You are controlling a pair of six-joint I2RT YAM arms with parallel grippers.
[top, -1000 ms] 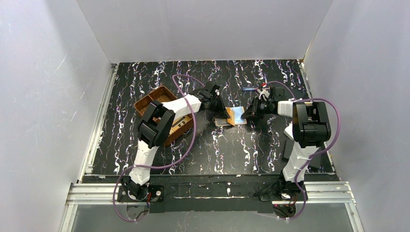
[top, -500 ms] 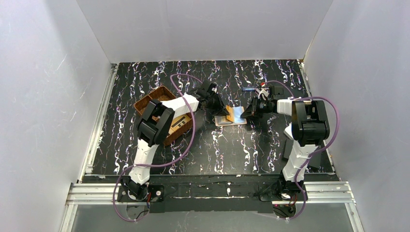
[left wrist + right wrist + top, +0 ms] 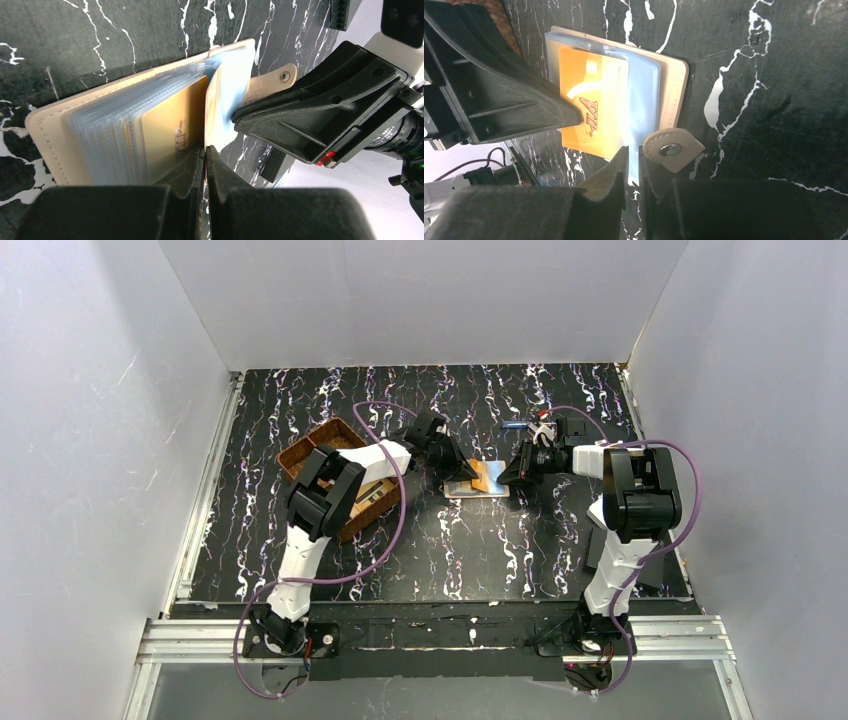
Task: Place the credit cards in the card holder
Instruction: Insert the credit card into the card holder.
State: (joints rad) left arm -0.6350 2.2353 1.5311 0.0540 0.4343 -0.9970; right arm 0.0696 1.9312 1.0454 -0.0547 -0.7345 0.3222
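The card holder [image 3: 478, 480] lies open on the tabletop [image 3: 450, 560], near its middle and a little toward the right edge, between the two claws. The left gripper [image 3: 205, 156] sits at the holder's left side, its fingers pressed together at the edge of the clear sleeves. Whether a sleeve is caught between them cannot be told. A gold card [image 3: 167, 130] shows inside a sleeve just beside it. The right gripper [image 3: 633, 161] reaches in from the holder's right side, next to the snap tab [image 3: 672, 148], its fingers nearly together and holding no card, at the edge of a pale bluish sleeve.
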